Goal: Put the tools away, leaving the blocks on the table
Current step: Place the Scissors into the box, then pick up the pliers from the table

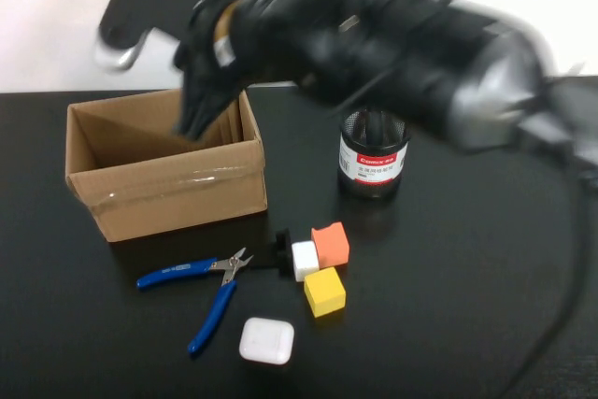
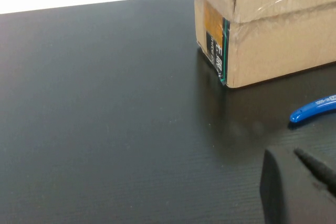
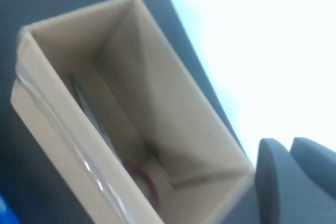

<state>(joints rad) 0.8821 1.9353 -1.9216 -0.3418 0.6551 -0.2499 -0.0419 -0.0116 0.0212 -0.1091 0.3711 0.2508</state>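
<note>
The blue-handled pliers (image 1: 201, 292) lie open on the black table (image 1: 448, 306), in front of the cardboard box (image 1: 163, 170). One handle tip shows in the left wrist view (image 2: 315, 109). The red-handled scissors (image 3: 144, 182) lie inside the box (image 3: 173, 124). The black screwdriver (image 1: 280, 249) lies mostly hidden behind the white block (image 1: 305, 260). The orange block (image 1: 331, 244) and yellow block (image 1: 324, 292) sit beside it. My right gripper (image 1: 198, 109) hangs over the open box, shut and empty, and shows in the right wrist view (image 3: 292, 182). My left gripper (image 2: 296, 187) is low over the table, left of the box (image 2: 268, 30).
A white rounded-square case (image 1: 266, 340) lies near the front edge, beside the pliers. A black mesh pen cup (image 1: 373, 151) stands right of the box. My right arm stretches across the back of the table, and its cable trails down the right side.
</note>
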